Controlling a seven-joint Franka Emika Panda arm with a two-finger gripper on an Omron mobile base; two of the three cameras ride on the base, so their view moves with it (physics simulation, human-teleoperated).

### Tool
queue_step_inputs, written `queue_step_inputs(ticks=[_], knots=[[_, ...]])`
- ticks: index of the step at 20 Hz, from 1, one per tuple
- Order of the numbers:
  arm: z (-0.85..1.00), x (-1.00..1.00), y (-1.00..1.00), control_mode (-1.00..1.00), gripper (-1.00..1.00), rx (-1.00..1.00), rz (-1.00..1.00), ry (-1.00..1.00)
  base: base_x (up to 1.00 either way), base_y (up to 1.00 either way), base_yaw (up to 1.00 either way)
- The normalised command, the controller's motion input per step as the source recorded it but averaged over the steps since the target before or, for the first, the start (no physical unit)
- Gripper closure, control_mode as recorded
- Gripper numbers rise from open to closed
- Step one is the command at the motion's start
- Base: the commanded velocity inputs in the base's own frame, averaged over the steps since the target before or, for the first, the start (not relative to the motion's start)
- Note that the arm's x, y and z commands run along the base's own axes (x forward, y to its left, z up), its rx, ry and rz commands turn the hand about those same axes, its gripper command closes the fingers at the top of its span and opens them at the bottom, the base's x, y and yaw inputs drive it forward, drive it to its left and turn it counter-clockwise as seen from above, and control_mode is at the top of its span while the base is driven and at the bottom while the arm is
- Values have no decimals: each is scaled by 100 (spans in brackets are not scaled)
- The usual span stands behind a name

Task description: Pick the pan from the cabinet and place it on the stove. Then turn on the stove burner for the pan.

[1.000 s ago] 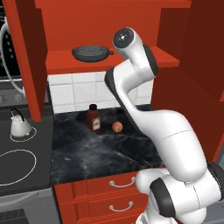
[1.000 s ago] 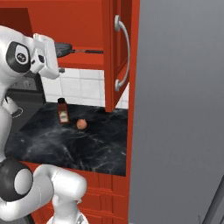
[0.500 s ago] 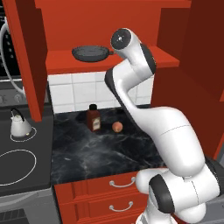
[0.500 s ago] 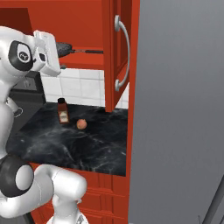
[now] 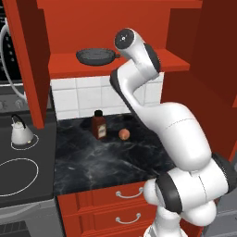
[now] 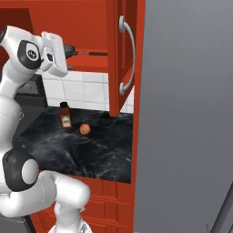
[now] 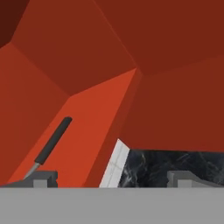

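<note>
Arm raised to cabinet [image 5: 115, 18] shelf height; end effector [image 7: 111, 177] wide, empty. Pan [image 5: 96, 56] handle at 9 o'clock of fingertips; pan body cut off in hand view.

Light was even and bright, rendered without glare. Soft shading darkened the cabinet [image 5: 115, 28] interior above the pan [image 5: 95, 56]. Edges stayed sharp; the counter [image 5: 106, 157] below the cabinet showed faint marbled sheen, no blur.

Pan [image 5: 95, 56] handle end hidden behind arm; hand view cuts pan body off, handle [image 7: 53, 141] alone visible.
</note>
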Motion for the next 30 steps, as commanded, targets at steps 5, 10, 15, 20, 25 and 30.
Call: queue_step_inputs(ticks=[5,10,15,20,25,30], knots=[[0,50,2,-100,-100,0,-3,3,0,0,0],[0,44,8,-100,-100,0,-5,0,0,0,0],[0,39,5,-100,-100,0,-7,0,0,0,0],[0,38,6,-100,-100,0,-8,1,0,0,0],[-1,38,8,-100,-100,0,-7,2,0,0,0],[-5,38,3,-100,-100,0,-4,2,0,0,0]])
